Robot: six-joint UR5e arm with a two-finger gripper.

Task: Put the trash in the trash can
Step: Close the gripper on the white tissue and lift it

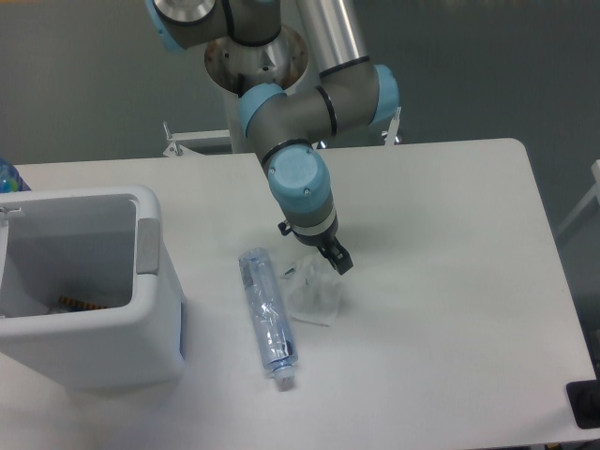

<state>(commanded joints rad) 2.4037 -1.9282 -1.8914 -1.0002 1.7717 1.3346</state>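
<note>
The trash lies mid-table in two pieces. A crushed clear bluish bottle (pixel 267 314) lies lengthwise with its cap toward the front edge. A crumpled white wrapper (pixel 314 292) lies just to its right. My gripper (pixel 313 247) hangs low over the wrapper's far edge, open, with nothing between its fingers. One dark fingertip (pixel 340 262) shows just above the wrapper; the other is mostly hidden behind the wrist. The white trash can (pixel 150 202) stands at the left, well apart from the gripper.
A small brown item (pixel 80 303) lies in the bottom of the trash can. A blue object (pixel 7 176) peeks in at the left edge behind the bin. A black block (pixel 583 403) sits at the table's front right corner.
</note>
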